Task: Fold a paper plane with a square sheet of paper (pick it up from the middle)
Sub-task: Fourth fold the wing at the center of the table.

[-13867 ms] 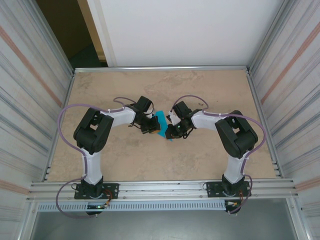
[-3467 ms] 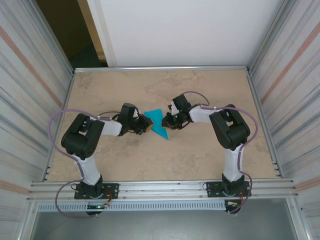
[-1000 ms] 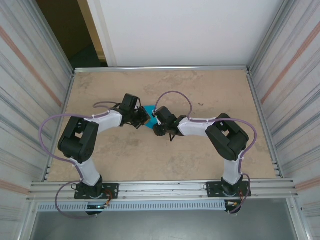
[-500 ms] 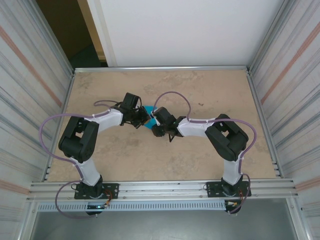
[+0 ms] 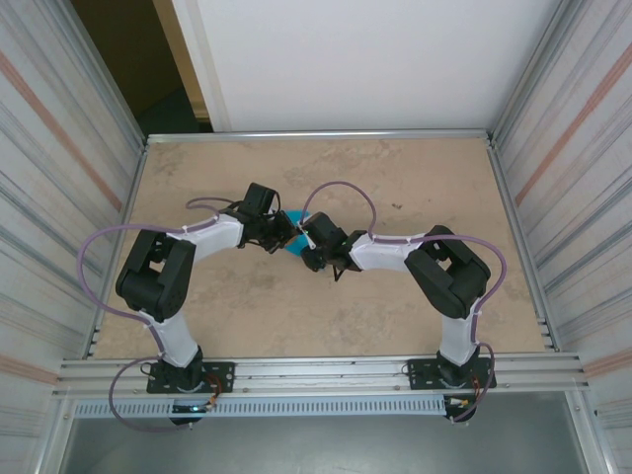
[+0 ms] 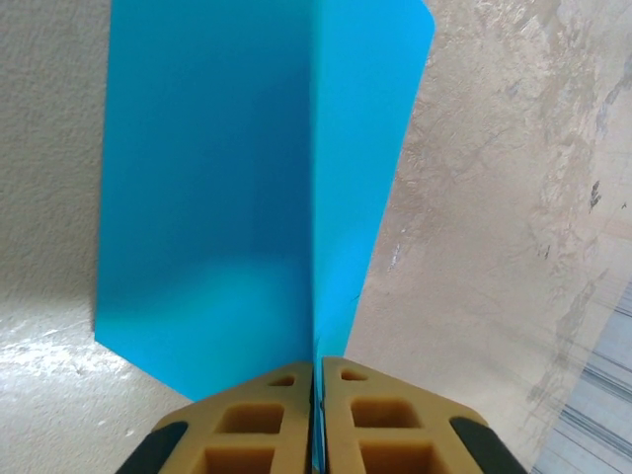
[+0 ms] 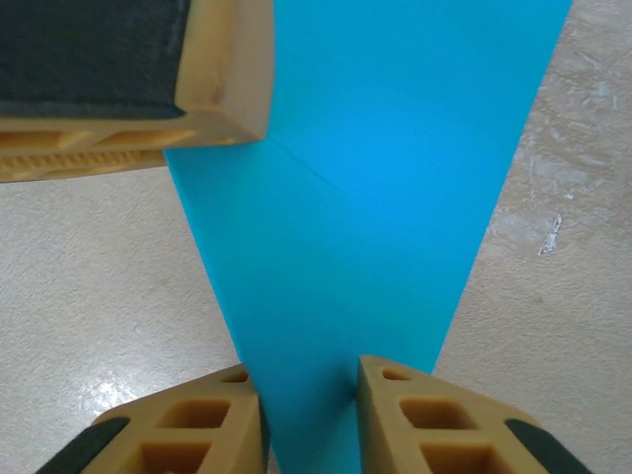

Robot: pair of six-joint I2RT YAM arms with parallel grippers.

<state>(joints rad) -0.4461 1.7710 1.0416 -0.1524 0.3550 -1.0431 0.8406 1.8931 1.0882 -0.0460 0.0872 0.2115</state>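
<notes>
The paper plane (image 6: 217, 197) is a teal-blue folded sheet with a raised centre crease, lying mid-table (image 5: 292, 246) between both arms. My left gripper (image 6: 318, 370) is shut on that crease, and the thin fold stands upright between its pads. It sits at the paper's left side (image 5: 284, 235). My right gripper (image 7: 308, 380) is open, its fingers standing apart on either side of the paper's narrow end (image 7: 375, 178). It sits at the paper's right side (image 5: 308, 252). The left gripper's finger (image 7: 128, 89) shows across the paper in the right wrist view.
The beige stone-patterned table (image 5: 395, 306) is bordered by a metal rail (image 5: 316, 135) at the back and ribbed side walls (image 5: 568, 197). Both arms reach inward and meet at the middle, their purple cables (image 5: 336, 188) looping above.
In the last second both arms have hardly moved. Compared with a few seconds ago, the right gripper has shifted left over the paper, hiding part of it from above.
</notes>
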